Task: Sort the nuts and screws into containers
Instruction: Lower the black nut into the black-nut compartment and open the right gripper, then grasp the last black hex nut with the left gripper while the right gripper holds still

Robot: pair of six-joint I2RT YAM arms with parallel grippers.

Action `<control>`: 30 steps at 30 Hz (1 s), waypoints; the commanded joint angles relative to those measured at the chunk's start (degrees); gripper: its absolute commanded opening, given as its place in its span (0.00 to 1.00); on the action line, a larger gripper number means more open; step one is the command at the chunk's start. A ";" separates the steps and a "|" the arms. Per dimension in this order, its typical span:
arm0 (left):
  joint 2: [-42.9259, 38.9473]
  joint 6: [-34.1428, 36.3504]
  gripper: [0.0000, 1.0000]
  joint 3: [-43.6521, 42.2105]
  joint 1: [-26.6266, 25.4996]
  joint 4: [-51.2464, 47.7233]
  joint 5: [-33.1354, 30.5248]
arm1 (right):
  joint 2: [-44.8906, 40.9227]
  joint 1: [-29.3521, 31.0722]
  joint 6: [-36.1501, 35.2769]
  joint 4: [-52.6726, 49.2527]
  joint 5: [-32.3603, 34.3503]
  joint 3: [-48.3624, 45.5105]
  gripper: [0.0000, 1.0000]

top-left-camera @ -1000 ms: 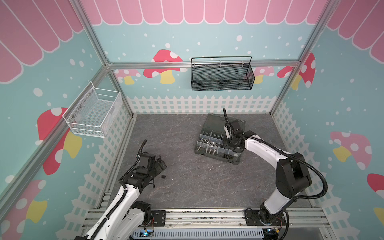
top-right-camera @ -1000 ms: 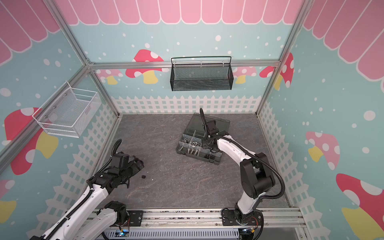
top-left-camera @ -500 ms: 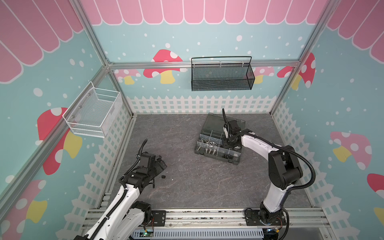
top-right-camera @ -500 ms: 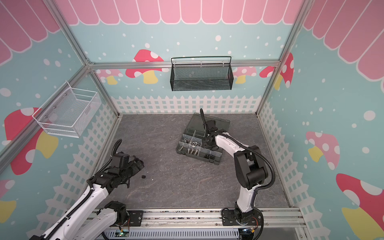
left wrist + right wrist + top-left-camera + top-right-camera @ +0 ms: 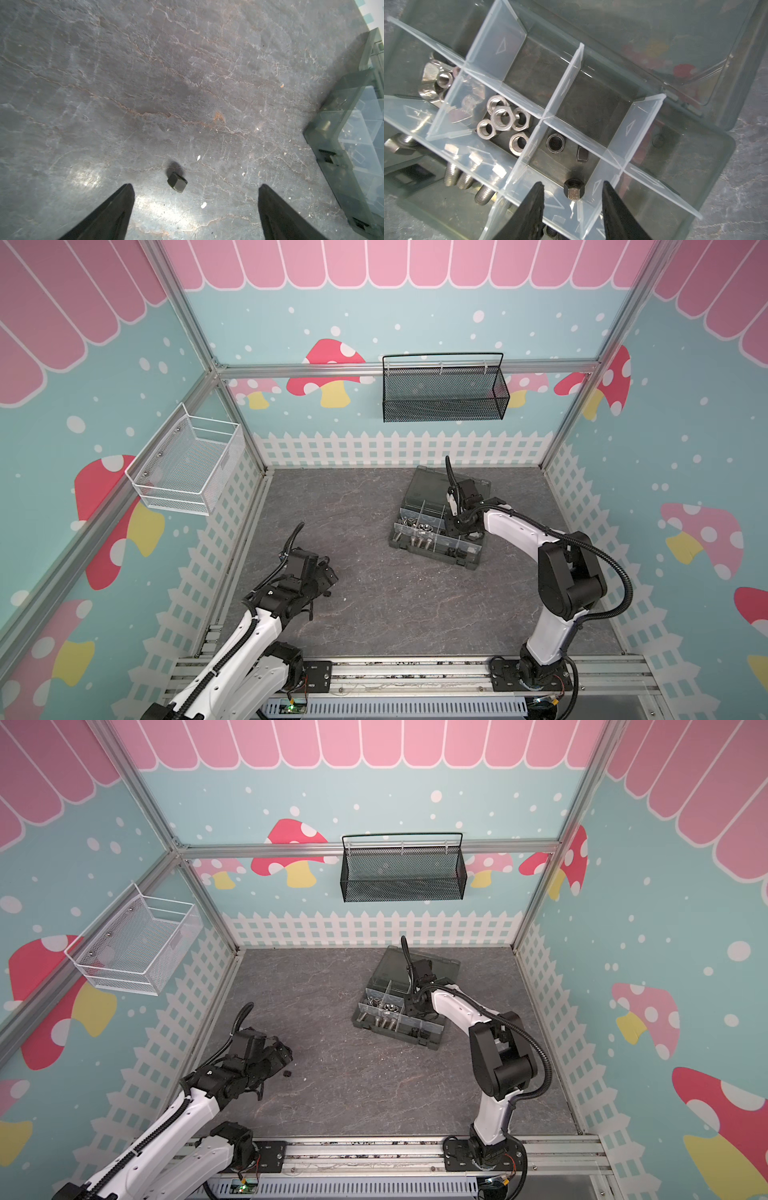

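On the desk, between the tips of the left fingers and touching neither, lies one black hex nut. It is tipped up on an edge, matte dark, flats and corners plain, with a soft shadow behind. Judged light, rigid and smooth-faced, so it will likely skid or roll if nudged; best pinched across two opposite flats, with the fingers squarely astride it. Left fingers stand wide, holding nothing. Well apart sits the organiser box, lid open. Right fingers are partly spread over its black-nut compartment, gripping nothing. A second black nut sits free between them near a translucent divider, with two more black nuts beyond. Neighbouring compartments hold silver hex nuts, wing nuts and silver bolts.
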 commanded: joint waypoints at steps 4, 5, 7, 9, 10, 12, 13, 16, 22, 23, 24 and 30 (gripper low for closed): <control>-0.09 -8.67 0.89 -3.18 -7.48 -1.50 -4.92 | -8.98 -0.11 0.68 1.05 1.56 -5.02 0.55; -0.05 -9.69 0.89 -3.53 -8.70 -1.67 -5.63 | -10.25 -0.12 0.90 1.42 1.65 -6.34 0.56; -0.16 -12.44 0.87 -4.50 -10.85 -1.80 -6.82 | -13.17 -0.11 1.55 2.35 1.91 -9.28 0.60; -0.52 -14.73 0.84 -5.21 -12.51 -1.73 -8.06 | -15.79 -0.12 2.12 3.13 1.99 -11.92 0.64; -0.60 -15.86 0.82 -5.45 -13.31 -1.70 -8.68 | -17.15 -0.14 2.39 3.58 1.75 -13.12 0.67; -0.40 -17.45 0.80 -5.63 -14.86 -1.71 -10.00 | -19.53 -0.09 2.84 4.36 1.07 -15.17 0.72; -0.11 -18.08 0.79 -5.55 -15.43 -1.71 -10.58 | -20.80 -0.14 3.15 4.88 0.70 -16.23 0.75; 1.32 -18.30 0.77 -5.25 -15.78 -0.22 -11.06 | -23.90 -0.12 4.02 6.25 -0.50 -18.58 0.98; 6.78 -16.95 0.70 -3.43 -15.83 3.23 -12.89 | -27.32 -0.11 4.87 7.35 -1.12 -20.85 0.98; 7.83 -16.83 0.68 -3.19 -15.79 3.91 -12.98 | -27.67 -0.12 4.99 7.35 -0.92 -21.18 0.98; 8.63 -16.66 0.67 -2.99 -15.76 4.35 -13.15 | -27.86 -0.12 5.09 7.34 -0.81 -21.32 0.98; 13.27 -16.05 0.58 -2.09 -15.31 7.20 -13.78 | -28.16 -0.11 5.31 7.26 -0.80 -21.77 0.98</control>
